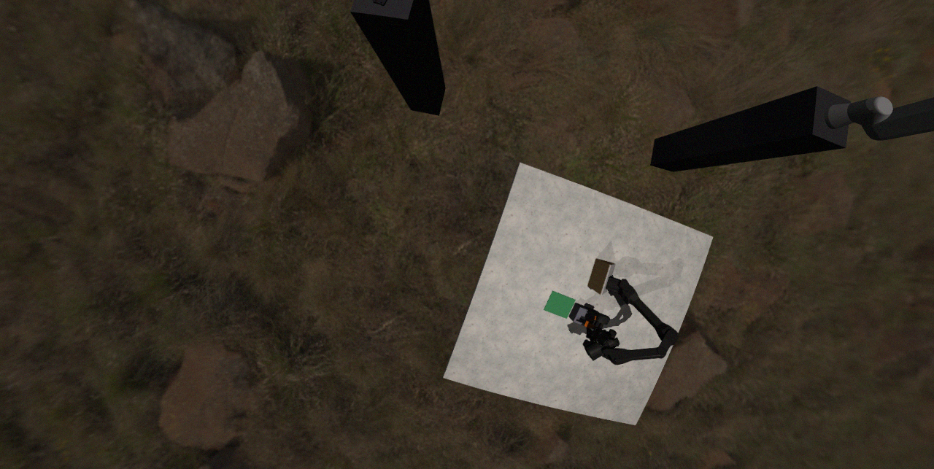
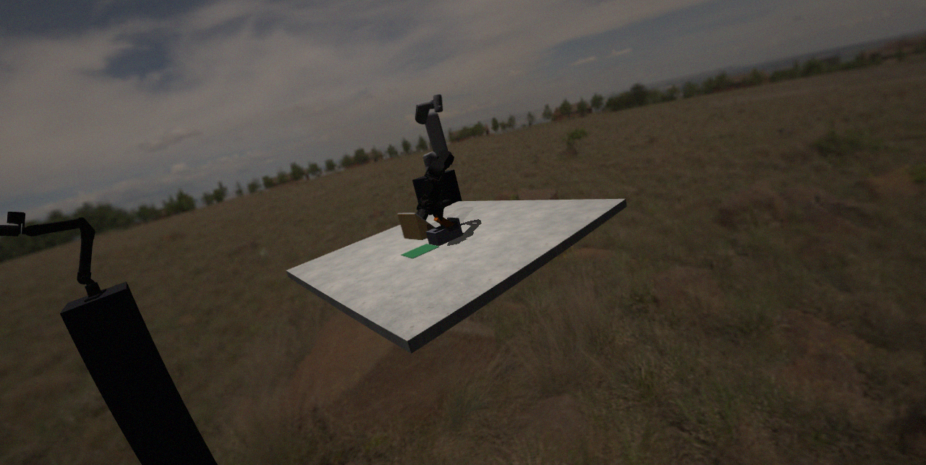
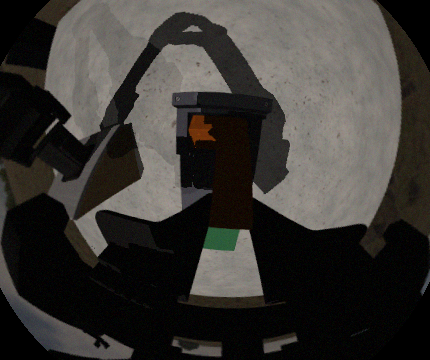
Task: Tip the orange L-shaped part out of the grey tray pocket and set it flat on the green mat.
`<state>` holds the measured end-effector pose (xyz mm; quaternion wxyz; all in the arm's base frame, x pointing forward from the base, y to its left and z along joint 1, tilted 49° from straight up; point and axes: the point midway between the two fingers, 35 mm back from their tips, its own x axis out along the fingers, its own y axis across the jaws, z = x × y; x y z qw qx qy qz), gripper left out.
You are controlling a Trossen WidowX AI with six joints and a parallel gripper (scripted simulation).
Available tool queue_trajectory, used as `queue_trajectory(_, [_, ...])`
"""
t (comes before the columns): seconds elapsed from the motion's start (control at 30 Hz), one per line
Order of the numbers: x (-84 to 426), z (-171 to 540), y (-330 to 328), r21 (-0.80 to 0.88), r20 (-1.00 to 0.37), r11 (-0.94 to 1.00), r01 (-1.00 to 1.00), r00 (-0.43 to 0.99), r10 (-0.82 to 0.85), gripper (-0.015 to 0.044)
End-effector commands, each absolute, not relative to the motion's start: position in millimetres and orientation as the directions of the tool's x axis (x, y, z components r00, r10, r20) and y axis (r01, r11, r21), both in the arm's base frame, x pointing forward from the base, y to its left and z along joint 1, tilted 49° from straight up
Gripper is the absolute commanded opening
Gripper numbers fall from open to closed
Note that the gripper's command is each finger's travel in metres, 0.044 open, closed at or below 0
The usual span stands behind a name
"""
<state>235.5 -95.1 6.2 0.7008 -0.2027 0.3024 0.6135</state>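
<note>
Orange part [image 1: 588, 322] [image 2: 441, 220] [image 3: 232, 175]: one, L-shaped; at the grey tray [image 1: 580, 314] [image 2: 438, 237] [image 3: 225, 100], standing proud of it in the exterior view. In the wrist view its long end reaches across the tray's near side, with dark pocket exposed beside it. Whether its other end is wholly out cannot be told.

End effector [image 1: 593, 321] [image 2: 440, 216] [image 3: 229, 199]: one, black; closed on the part's raised end, over the tray.

Green mat [image 1: 560, 304] [image 2: 419, 251] [image 3: 221, 239]: one, flat on the table [image 1: 496, 335] [image 2: 518, 229] [image 3: 335, 100], just beside the tray; part not yet on it.

Done, by judgement: press, tip-up and pinch; the lift is probably under way.

Outstanding: full clearance of the pocket, carry to the mat, levelling with top side up, setting down, release.
</note>
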Motion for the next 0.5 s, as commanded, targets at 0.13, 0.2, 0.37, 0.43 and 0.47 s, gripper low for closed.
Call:
queue_trajectory(0.13, [236.5, 15.8, -104.0, 0.081, -0.669, 0.167, -0.983, 0.071, 0.740, 0.0000])
queue_trajectory(0.2, [236.3, 17.9, -106.3, 0.081, -0.669, 0.167, -0.983, 0.071, 0.740, 0.0000])
queue_trajectory(0.37, [235.7, 23.2, -112.2, 0.081, -0.669, 0.167, -0.983, 0.071, 0.740, 0.0000])
queue_trajectory(0.43, [235.5, 25.3, -114.6, 0.081, -0.669, 0.167, -0.983, 0.071, 0.740, 0.0000])
queue_trajectory(0.47, [235.4, 26.3, -115.7, 0.081, -0.669, 0.167, -0.983, 0.070, 0.740, 0.0000])
